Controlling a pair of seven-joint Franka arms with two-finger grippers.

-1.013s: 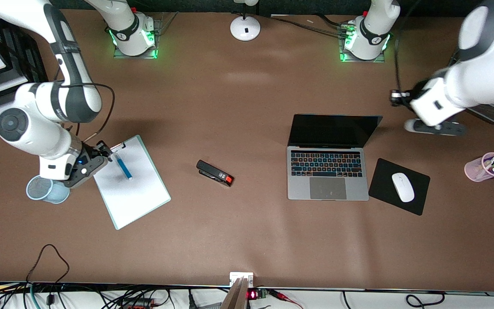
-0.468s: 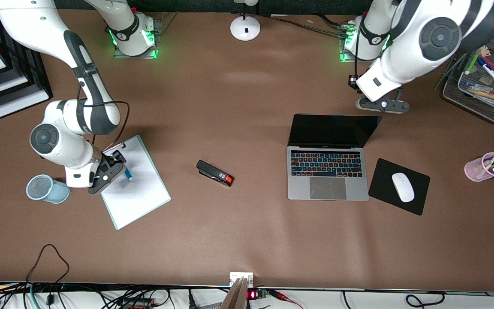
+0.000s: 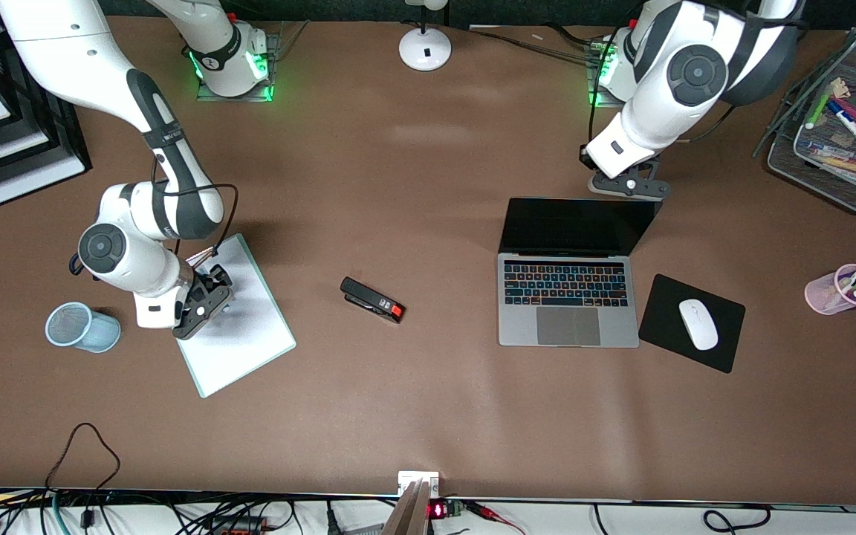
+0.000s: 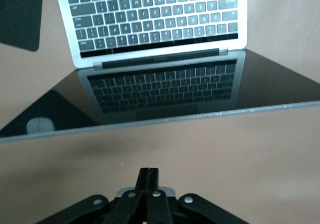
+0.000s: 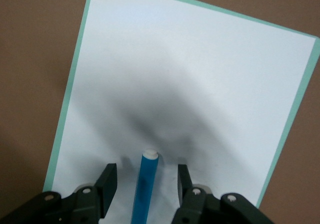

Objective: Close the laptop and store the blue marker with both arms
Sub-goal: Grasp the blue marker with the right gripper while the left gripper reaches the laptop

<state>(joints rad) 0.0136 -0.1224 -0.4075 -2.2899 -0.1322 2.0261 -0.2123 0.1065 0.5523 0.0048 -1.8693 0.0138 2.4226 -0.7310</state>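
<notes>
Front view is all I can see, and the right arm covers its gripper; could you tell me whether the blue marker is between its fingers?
Observer: Yes; the right gripper is open, and the blue marker lies between its fingers on the clipboard, not yet gripped.
Operator: Thank you; is the left gripper open too?
Observer: No, it is shut, with table showing between its tip and the top edge of the laptop lid.

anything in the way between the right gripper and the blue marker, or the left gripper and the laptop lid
Nothing visible. The right gripper is open, its fingers straddling the blue marker on the clipboard. The left gripper is shut, just above the top edge of the laptop lid, with bare table between.
</notes>
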